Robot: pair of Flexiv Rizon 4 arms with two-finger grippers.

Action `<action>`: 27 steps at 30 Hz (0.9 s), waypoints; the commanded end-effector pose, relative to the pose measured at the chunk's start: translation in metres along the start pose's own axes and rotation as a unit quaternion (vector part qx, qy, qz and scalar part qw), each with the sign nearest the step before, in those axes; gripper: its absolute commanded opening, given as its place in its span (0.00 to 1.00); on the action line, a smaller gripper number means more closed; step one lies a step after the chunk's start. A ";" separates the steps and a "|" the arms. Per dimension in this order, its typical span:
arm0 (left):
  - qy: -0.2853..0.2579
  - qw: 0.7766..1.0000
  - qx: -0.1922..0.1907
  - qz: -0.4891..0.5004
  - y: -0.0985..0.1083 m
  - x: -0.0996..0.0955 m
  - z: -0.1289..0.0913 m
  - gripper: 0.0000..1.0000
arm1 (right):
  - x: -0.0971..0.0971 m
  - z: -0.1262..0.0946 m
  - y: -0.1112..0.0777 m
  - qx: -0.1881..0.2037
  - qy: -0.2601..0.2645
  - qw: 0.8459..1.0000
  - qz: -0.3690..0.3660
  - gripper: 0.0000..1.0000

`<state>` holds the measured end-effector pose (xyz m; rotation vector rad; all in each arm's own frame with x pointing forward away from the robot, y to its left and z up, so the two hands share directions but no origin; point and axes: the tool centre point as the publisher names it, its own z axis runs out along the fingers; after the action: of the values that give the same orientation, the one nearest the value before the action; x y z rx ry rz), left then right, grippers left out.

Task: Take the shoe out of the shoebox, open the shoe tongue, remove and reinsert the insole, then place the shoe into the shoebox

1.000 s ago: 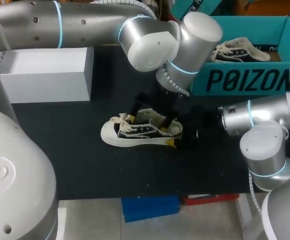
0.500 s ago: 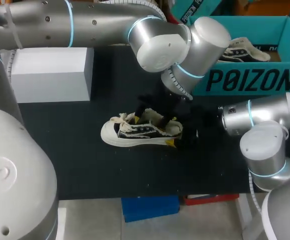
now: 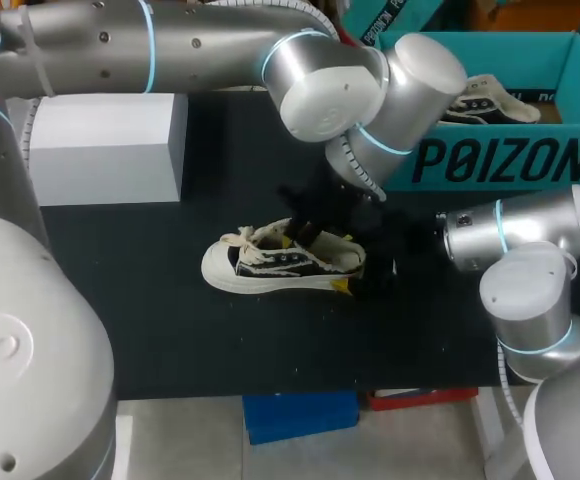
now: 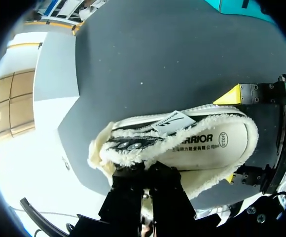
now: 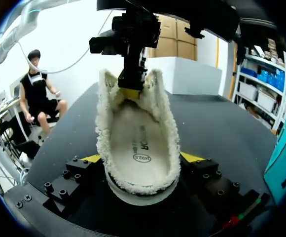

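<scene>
A black and cream shoe (image 3: pixel 270 265) with a fleece lining stands on its sole on the black table (image 3: pixel 150 300), toe to the left. My right gripper (image 3: pixel 355 275) holds its heel, one yellow-tipped finger (image 5: pixel 91 158) on each side. The insole (image 5: pixel 139 143) shows inside the opening. My left gripper (image 3: pixel 305 228) stands over the shoe's mouth, pinched shut on the fleece-edged tongue (image 5: pixel 128 101). From the left wrist, the shoe (image 4: pixel 182 143) lies just ahead of the closed fingers (image 4: pixel 133 185). The teal shoebox (image 3: pixel 490 160) stands at the back right.
A second shoe (image 3: pixel 480 100) lies inside the shoebox. A white box (image 3: pixel 100 145) sits at the back left of the table. Bare black table stretches in front of the shoe and to its left.
My left gripper has closed from wide open onto the tongue, and its arm has shifted slightly right. The shoe and the right arm have stayed put.
</scene>
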<state>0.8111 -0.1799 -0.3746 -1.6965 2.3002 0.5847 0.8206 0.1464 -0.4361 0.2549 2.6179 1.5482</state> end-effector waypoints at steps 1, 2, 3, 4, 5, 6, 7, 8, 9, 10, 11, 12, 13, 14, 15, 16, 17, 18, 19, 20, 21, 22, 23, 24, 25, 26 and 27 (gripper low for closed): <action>0.025 1.000 0.004 0.003 0.002 -0.008 -0.005 0.00 | 0.000 0.003 0.000 0.001 -0.001 1.000 0.001 0.00; 0.025 1.000 0.008 0.002 0.002 -0.008 -0.007 0.00 | 0.000 0.003 0.000 0.001 -0.001 1.000 0.001 0.00; 0.029 1.000 0.011 0.003 0.003 -0.009 -0.009 0.00 | 0.000 0.003 0.000 0.001 -0.001 1.000 0.001 0.00; 0.035 0.999 0.013 0.002 0.003 -0.011 -0.012 0.00 | 0.000 0.003 0.000 0.001 -0.001 1.000 0.001 0.00; 0.038 0.999 0.016 0.001 0.004 -0.012 -0.014 0.00 | 0.000 0.003 0.000 0.001 -0.001 1.000 0.001 0.00; 0.039 0.999 0.020 0.000 0.004 -0.014 -0.016 0.00 | 0.000 0.003 0.000 0.001 -0.001 1.000 0.001 0.00; 0.041 0.999 0.023 -0.001 0.006 -0.016 -0.018 0.00 | 0.000 0.003 0.000 0.001 -0.001 1.000 0.001 0.00; 0.045 0.999 0.026 -0.002 0.007 -0.018 -0.020 0.00 | 0.000 0.003 0.000 0.001 -0.001 1.000 0.001 0.00; 0.049 0.998 0.032 -0.003 0.009 -0.020 -0.022 0.00 | 0.000 0.003 0.000 0.001 -0.001 1.000 0.001 0.00; 0.048 0.998 0.034 -0.005 0.010 -0.022 -0.023 0.00 | 0.000 0.003 0.000 0.001 -0.001 1.000 0.001 0.00; 0.049 0.998 0.035 -0.007 0.011 -0.024 -0.024 0.00 | 0.000 0.003 0.000 0.001 -0.001 1.000 0.001 0.00; 0.052 0.998 0.037 -0.009 0.013 -0.027 -0.025 0.00 | 0.000 0.003 0.000 0.001 -0.001 1.000 0.001 0.00; 0.053 0.998 0.040 -0.012 0.015 -0.030 -0.026 0.00 | 0.000 0.003 0.000 0.001 -0.001 1.000 0.001 0.00; 0.055 0.997 0.043 -0.015 0.018 -0.033 -0.027 0.00 | 0.000 0.003 0.000 0.001 -0.001 1.000 0.001 0.00; 0.057 0.997 0.045 -0.017 0.019 -0.035 -0.027 0.00 | 0.000 0.003 0.000 0.001 -0.001 1.000 0.001 0.00; 0.057 0.997 0.047 -0.020 0.021 -0.038 -0.028 0.00 | 0.000 0.003 0.000 0.001 -0.001 1.000 0.001 0.00; 0.059 0.997 0.048 -0.024 0.023 -0.041 -0.027 0.00 | 0.000 0.003 0.000 0.001 -0.001 1.000 0.001 0.00; 0.059 0.997 0.050 -0.026 0.024 -0.043 -0.027 0.00 | 0.000 0.003 0.000 0.001 -0.001 1.000 0.001 0.00; 0.061 0.996 0.053 -0.030 0.027 -0.047 -0.026 0.00 | 0.000 0.003 0.000 0.001 -0.001 1.000 0.001 0.00; 0.063 0.996 0.053 -0.034 0.028 -0.049 -0.026 0.00 | 0.000 0.003 0.000 0.001 -0.001 1.000 0.001 0.00; 0.067 0.996 0.052 -0.041 0.030 -0.053 -0.024 0.00 | 0.000 0.003 0.000 0.001 -0.001 1.000 0.001 0.00; 0.067 0.995 0.053 -0.045 0.032 -0.056 -0.023 0.00 | 0.000 0.003 0.000 0.001 -0.001 1.000 0.001 0.00; 0.068 0.995 0.056 -0.051 0.034 -0.059 -0.022 0.00 | 0.000 0.003 0.000 0.001 -0.001 1.000 0.001 0.00; 0.071 0.994 0.055 -0.055 0.036 -0.062 -0.021 0.00 | 0.000 0.003 0.000 0.001 -0.001 1.000 0.001 0.00; 0.073 0.994 0.055 -0.059 0.037 -0.065 -0.019 0.00 | 0.000 0.003 0.000 0.001 -0.001 1.000 0.001 0.00; 0.073 0.994 0.056 -0.063 0.039 -0.068 -0.018 0.00 | 0.000 0.003 0.000 0.001 -0.001 1.000 0.001 0.00; 0.072 0.994 0.054 -0.066 0.040 -0.071 -0.016 0.00 | 0.000 0.003 0.000 0.001 -0.001 1.000 0.001 0.00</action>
<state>0.8018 -0.1295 -0.3258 -1.8566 2.2241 0.3971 0.8206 0.1464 -0.4361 0.2545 2.6178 1.5485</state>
